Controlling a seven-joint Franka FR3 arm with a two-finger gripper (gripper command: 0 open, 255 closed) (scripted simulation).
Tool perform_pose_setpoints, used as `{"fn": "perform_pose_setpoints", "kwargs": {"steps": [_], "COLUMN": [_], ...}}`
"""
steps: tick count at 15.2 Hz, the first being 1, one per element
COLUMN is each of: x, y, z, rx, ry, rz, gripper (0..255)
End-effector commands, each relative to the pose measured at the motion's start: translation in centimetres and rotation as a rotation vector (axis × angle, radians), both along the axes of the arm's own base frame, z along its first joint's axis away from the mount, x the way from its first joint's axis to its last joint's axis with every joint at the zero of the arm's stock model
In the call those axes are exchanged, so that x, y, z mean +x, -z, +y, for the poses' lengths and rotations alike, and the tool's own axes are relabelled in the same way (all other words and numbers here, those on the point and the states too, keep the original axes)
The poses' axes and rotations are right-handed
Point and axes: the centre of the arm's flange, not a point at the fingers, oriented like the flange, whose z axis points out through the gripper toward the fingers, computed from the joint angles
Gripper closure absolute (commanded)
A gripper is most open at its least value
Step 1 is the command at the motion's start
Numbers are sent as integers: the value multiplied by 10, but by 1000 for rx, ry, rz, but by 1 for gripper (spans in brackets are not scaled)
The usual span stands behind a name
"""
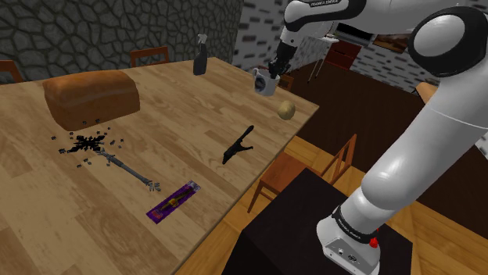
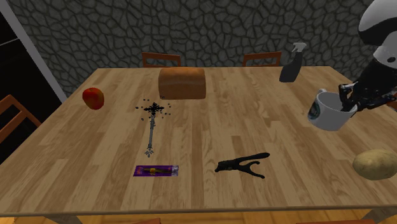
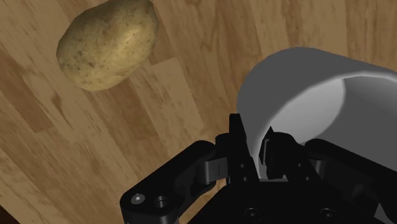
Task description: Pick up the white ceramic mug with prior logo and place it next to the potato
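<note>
A white mug point(image 2: 329, 110) with a dark round logo hangs tilted above the wooden table point(image 2: 210, 133), clear of the surface. My black gripper point(image 2: 348, 97) is shut on the mug's rim, one finger inside and one outside, as the wrist view shows at the gripper point(image 3: 257, 149) and mug point(image 3: 318, 89). In the shoulder view the mug point(image 1: 264, 81) is held by the gripper point(image 1: 274, 72) near the table's far right corner. The brown potato point(image 1: 285, 108) lies on the table just in front of the mug; the potato point(image 2: 375, 163) is at the second exterior view's right, and the potato point(image 3: 108, 43) lies below the hand.
On the table lie a bread loaf point(image 1: 91, 97), a dark spray bottle point(image 1: 200, 56), black pliers point(image 1: 238, 144), a long spiky tool point(image 1: 109, 155), a purple packet point(image 1: 173, 201) and a red apple point(image 2: 93, 98). Chairs point(image 1: 285, 173) stand around the table edges.
</note>
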Motion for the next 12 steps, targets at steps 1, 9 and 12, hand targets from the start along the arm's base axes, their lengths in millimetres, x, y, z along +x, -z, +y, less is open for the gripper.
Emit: {"fn": "perform_pose_setpoints", "kwargs": {"steps": [1,9,12], "x": [3,3,3], "y": [-2,-2,-2], "z": [-25,-131,-170], "rx": [0,0,0], "ry": [-2,-2,-2], "rz": [0,0,0], "gripper": [255,255,255]}}
